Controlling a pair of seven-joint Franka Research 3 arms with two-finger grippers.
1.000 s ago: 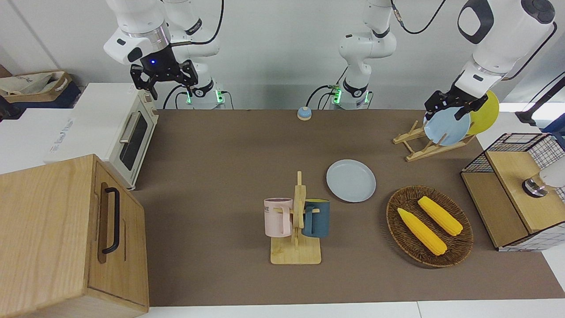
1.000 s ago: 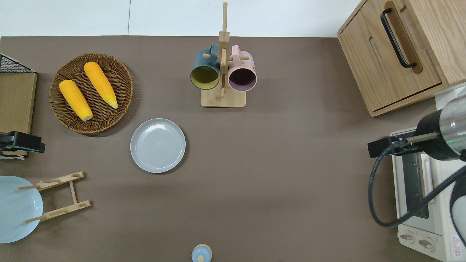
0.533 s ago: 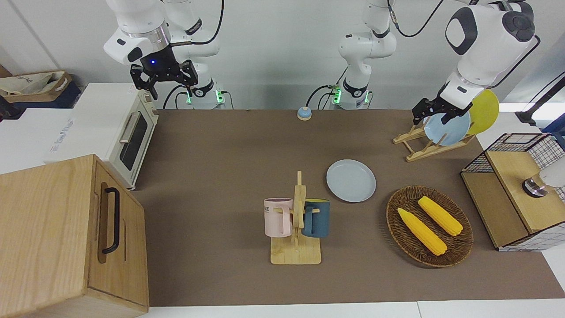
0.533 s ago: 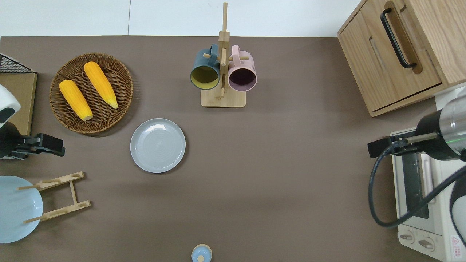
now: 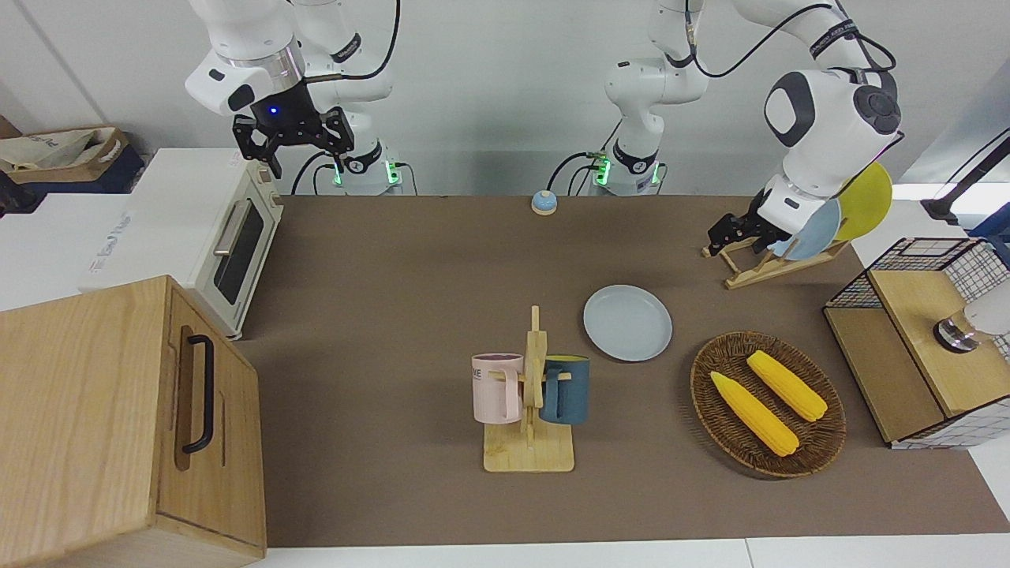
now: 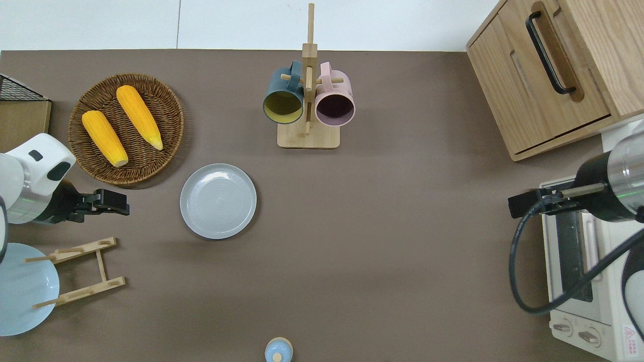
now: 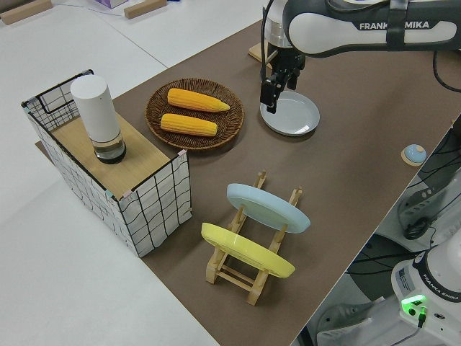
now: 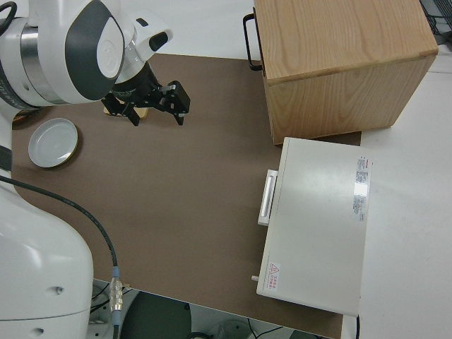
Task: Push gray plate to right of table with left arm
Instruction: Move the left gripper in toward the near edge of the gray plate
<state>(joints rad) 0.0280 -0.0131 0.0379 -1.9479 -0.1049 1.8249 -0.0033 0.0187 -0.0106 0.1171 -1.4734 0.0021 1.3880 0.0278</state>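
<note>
The gray plate (image 5: 627,323) lies flat on the brown table (image 5: 394,315), beside the mug rack; it also shows in the overhead view (image 6: 218,200) and the left side view (image 7: 290,114). My left gripper (image 6: 114,202) is open and empty, up in the air over bare table between the plate, the corn basket and the dish rack. It is clear of the plate, toward the left arm's end of the table. It shows in the front view (image 5: 726,235) and the left side view (image 7: 269,95). My right gripper (image 5: 300,151) is open and parked.
A wicker basket (image 6: 168,103) with two corn cobs lies farther from the robots than the left gripper. A wooden dish rack (image 6: 97,248) holds a bluer plate (image 6: 22,296) and a yellow plate (image 5: 868,197). The mug rack (image 6: 308,137), wooden cabinet (image 6: 553,95), toaster oven (image 6: 578,301) and bell (image 6: 278,350) also stand here.
My left arm has swung from over the dish rack toward the gray plate, and its gripper has come down lower. The plate and the right arm have not moved.
</note>
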